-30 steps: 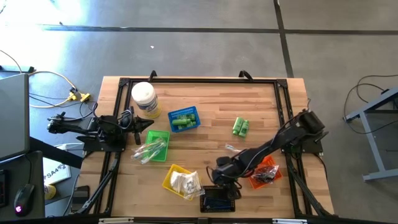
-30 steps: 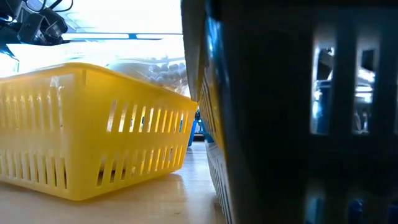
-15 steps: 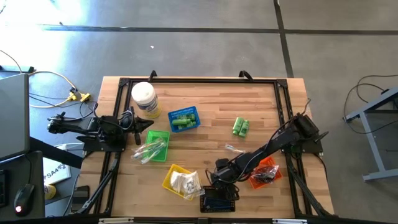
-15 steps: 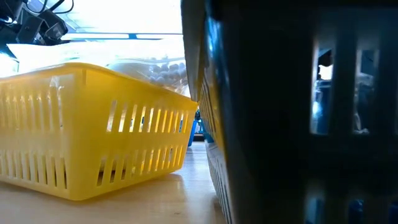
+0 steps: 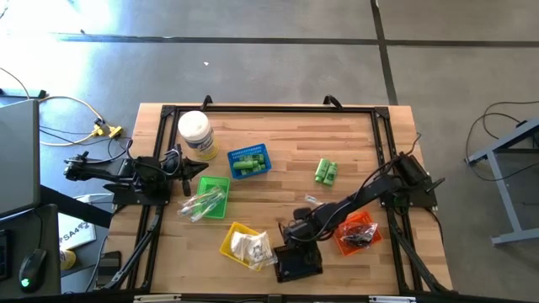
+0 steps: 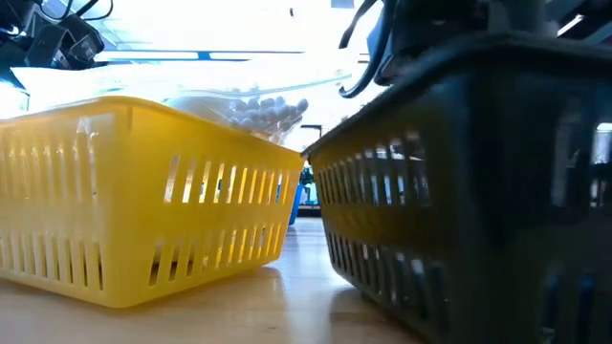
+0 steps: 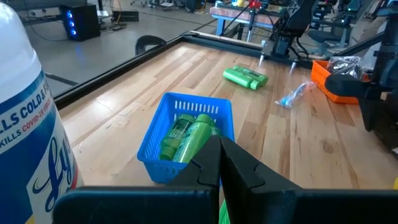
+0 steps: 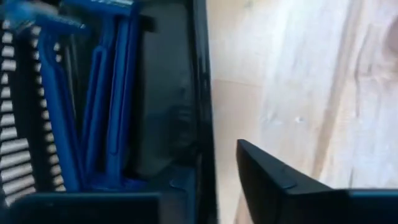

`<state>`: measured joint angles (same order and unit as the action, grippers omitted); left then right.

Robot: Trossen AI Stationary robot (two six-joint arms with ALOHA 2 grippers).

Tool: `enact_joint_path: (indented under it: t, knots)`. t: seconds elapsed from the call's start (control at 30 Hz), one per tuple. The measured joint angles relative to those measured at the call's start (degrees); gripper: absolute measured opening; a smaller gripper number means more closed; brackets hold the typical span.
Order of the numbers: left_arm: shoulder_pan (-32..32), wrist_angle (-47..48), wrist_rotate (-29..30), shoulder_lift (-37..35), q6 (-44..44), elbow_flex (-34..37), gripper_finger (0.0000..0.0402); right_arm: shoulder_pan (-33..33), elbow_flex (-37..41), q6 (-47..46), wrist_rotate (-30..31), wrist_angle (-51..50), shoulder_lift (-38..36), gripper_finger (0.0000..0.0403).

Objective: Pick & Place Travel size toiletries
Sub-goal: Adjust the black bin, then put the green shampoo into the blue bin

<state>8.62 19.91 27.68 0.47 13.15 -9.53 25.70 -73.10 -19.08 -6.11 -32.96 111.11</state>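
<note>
The black basket stands near the table's near edge with blue razors inside it, and my right gripper is closing on it from above. Two green bottles and a clear sachet lie loose on the wood. More green bottles fill the blue basket. My left gripper is shut at the table's left edge, beside the green basket, holding nothing. My right gripper straddles the black basket's side wall, near the rim. One finger stands inside the basket and the other finger outside, over the bare wood. The fingers come steeply from above. The basket's bottom is on the table.
A yellow basket of white packets stands just left of the black one. An orange basket with dark pieces is to its right. A big white-lidded jar stands at the far left. Bare wood lies mid-table.
My right gripper has sunk toward the black basket at the near edge and tipped further down. The basket has turned about on the table and drawn back from the low camera, which it nearly filled before.
</note>
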Motion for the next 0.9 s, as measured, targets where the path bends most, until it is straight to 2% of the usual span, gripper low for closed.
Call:
enact_joint_path:
  t: [0.2, 0.43, 0.57, 0.9]
  knots:
    - [0.00, -0.01, 0.00, 0.00, -1.05, -0.01, 0.0000, -1.92, 0.00, 1.73, -0.02, -0.74, 0.00, 0.0046]
    - [0.02, -0.02, -0.01, 0.00, -1.05, -0.01, 0.0000, -3.67, 0.00, 2.83, -3.87, -0.71, 0.00, 0.0035]
    - [0.00, -0.03, 0.00, 0.00, -1.03, -0.01, 0.0000, -3.74, 0.00, 3.03, -6.49, -0.14, -0.10, 0.0060]
    - [0.02, -0.06, -0.02, 0.00, -0.90, -0.03, 0.0000, -4.10, 0.00, 2.87, -7.23, -0.05, -2.81, 0.0172]
